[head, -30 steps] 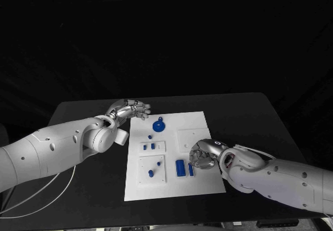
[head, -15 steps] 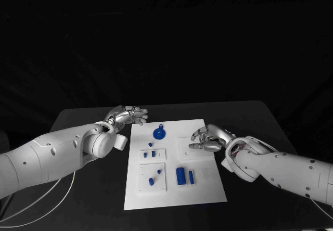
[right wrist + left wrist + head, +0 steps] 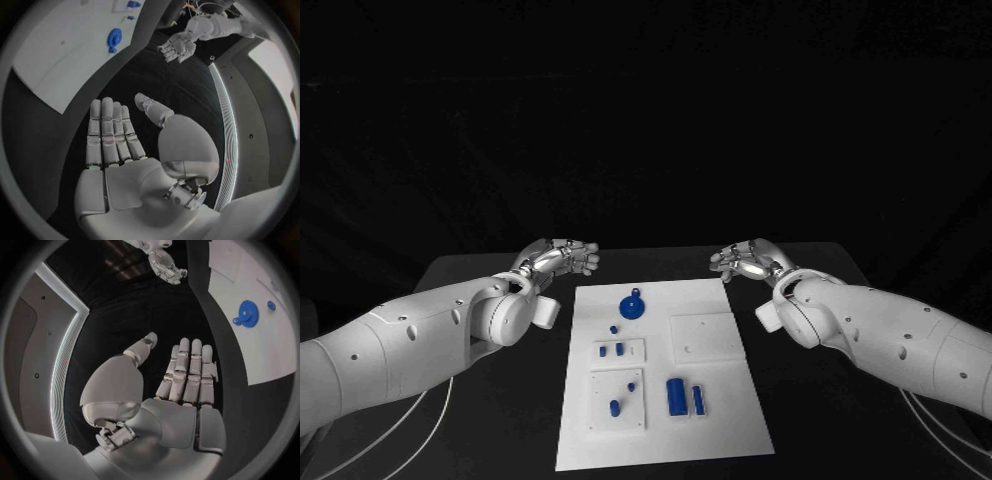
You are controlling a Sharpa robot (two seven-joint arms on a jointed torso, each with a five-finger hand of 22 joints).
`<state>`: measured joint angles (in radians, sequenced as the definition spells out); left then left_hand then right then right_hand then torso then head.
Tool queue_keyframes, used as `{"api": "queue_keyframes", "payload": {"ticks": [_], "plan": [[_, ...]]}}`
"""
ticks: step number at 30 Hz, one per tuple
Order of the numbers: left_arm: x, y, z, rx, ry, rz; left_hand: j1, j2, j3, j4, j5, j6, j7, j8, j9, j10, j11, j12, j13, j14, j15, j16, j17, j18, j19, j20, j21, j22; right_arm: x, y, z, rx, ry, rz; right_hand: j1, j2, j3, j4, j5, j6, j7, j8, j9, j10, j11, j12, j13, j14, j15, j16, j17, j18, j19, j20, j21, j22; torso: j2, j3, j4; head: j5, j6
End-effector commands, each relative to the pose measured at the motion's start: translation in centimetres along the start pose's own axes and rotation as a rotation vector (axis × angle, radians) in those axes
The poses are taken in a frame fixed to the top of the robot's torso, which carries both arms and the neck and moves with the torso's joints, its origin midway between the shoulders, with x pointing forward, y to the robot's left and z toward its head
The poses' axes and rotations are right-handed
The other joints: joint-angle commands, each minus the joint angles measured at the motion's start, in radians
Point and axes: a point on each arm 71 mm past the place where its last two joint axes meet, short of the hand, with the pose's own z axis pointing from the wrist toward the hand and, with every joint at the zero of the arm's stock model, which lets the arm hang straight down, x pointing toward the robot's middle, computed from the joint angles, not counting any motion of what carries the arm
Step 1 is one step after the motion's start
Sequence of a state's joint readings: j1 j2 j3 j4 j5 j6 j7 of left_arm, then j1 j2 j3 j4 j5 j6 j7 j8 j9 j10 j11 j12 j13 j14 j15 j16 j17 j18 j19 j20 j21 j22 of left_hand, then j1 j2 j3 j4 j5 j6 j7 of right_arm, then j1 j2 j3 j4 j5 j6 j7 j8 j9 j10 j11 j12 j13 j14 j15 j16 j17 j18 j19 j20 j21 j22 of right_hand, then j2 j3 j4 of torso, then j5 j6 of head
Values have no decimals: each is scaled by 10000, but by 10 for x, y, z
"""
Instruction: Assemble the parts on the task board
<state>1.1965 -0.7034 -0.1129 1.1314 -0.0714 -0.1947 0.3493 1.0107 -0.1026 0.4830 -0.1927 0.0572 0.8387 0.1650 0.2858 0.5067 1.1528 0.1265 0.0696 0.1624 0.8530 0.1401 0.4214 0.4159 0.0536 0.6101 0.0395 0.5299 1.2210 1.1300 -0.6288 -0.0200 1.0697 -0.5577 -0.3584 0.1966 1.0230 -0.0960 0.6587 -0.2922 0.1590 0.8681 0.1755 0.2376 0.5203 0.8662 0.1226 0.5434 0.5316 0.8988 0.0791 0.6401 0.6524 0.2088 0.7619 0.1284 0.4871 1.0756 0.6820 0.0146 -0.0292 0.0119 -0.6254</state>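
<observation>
Nearest to the robot, the task board is lying flat in the middle of the black table, its long side running away from the robot. On its near part two blue cylinders are sitting side by side, with a raised square tile to their left carrying two small blue parts. Further back, a smaller tile is holding two short blue pegs, and a plain square tile is lying on the board's right side. Beyond these, a blue gear is resting near the far edge, with one tiny blue piece just in front of it.

Past the board's far corners, both hands are hovering over the bare table, well apart from each other. The left hand is holding nothing, its fingers loosely curled with the thumb apart. The right hand is doing the same, empty and part open.
</observation>
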Motion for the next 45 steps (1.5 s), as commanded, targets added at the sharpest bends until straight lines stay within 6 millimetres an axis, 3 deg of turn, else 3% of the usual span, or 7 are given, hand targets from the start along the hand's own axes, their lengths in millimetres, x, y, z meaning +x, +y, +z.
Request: {"api": "queue_keyframes", "payload": {"ticks": [1,11,12,15,17,18,45], "plan": [[2,-5,3,313,148,-365,-130,-11,-59,-20,-49,-77,-39,-27,-28,-219,34,-56,-86,-234,42,-191,-55,-101,-244,54,-169,-29,-1,-3,5,-59,574,2213,-21,60,-271,209,260,-176,-30,9,-17,27,256,-1053,-1137,-424,395,-1176,-758,-258,-671,277,-800,-521,-137,5,31,30,138],[1,-5,14,496,-219,-523,-150,-154,-74,-30,-53,-552,-294,-261,-157,-1094,2,-64,-493,-928,157,-677,-243,-419,-985,198,-751,-132,-11,-6,16,-76,260,3049,-745,352,-1900,33,703,-448,-67,83,-176,694,337,-2782,-3179,-432,641,-2550,-1967,-119,-1105,705,-1909,-1415,-223,64,58,40,375],[1,-2,12,231,-240,-228,-10107,1026,-4830,1927,-572,-8387,-1650,-2858,-5067,-4177,-1265,-696,-1624,-8530,-1401,-4214,-4159,-536,-6101,-395,-5299,-3752,-15,-8,15,245,-100,2326,-10230,960,-6587,2922,-1590,-8681,-1755,-2376,-5203,-8662,-1226,-5434,-5316,-8988,-791,-6401,-6524,-2088,-7619,-1284,-4871,-10756,-192,29,40,24,321],[3,-2,12,244,-275,-240,-10107,1026,-4830,1927,-572,-8387,-1650,-2858,-5067,-11528,-1265,-696,-1624,-8530,-1401,-4214,-4159,-536,-6101,-395,-5299,-4310,-14,-8,14,213,-131,2370,-10230,960,-6587,2922,-1590,-8681,-1755,-2376,-5203,-8662,-1226,-5434,-5316,-8988,-791,-6401,-6524,-2088,-7619,-1284,-4871,-10756,-237,22,50,19,319],[5,-1,10,268,-341,-262,-10107,1026,-4830,1927,-572,-8387,-1650,-2858,-5067,-11528,-1265,-696,-1624,-8530,-1401,-4214,-4159,-536,-6101,-395,-5299,-4955,-12,-7,13,156,-191,2452,-10230,960,-6587,2922,-1590,-8681,-1755,-2376,-5203,-8662,-1226,-5434,-5316,-8988,-791,-6401,-6524,-2088,-7619,-1284,-4871,-10756,-321,10,68,8,314],[8,0,8,292,-409,-284,-10107,1026,-4830,1927,-572,-8387,-1650,-2858,-5067,-11528,-1265,-696,-1624,-8530,-1401,-4214,-4159,-536,-6101,-395,-5299,-12210,-10,-5,11,101,-251,2535,-10230,960,-6587,2922,-1590,-8681,-1755,-2376,-5203,-8662,-1226,-5434,-5316,-8988,-791,-6401,-6524,-2088,-7619,-1284,-4871,-10756,-407,-3,86,-2,309],[82,-2,-61,867,-2548,-614,-10107,1026,-4830,1927,-572,-8387,-1650,-2858,-5067,-11528,-1265,-696,-1624,-8530,-1401,-4214,-4159,-536,-6101,-395,-5299,-12210,51,35,-76,-382,-2282,4840,-10230,960,-6587,2922,-1590,-8681,-1755,-2376,-5203,-8662,-1226,-5434,-5316,-8988,-791,-6401,-6524,-2088,-7619,-1284,-4871,-10756,-1378,-146,292,-119,254]]}}
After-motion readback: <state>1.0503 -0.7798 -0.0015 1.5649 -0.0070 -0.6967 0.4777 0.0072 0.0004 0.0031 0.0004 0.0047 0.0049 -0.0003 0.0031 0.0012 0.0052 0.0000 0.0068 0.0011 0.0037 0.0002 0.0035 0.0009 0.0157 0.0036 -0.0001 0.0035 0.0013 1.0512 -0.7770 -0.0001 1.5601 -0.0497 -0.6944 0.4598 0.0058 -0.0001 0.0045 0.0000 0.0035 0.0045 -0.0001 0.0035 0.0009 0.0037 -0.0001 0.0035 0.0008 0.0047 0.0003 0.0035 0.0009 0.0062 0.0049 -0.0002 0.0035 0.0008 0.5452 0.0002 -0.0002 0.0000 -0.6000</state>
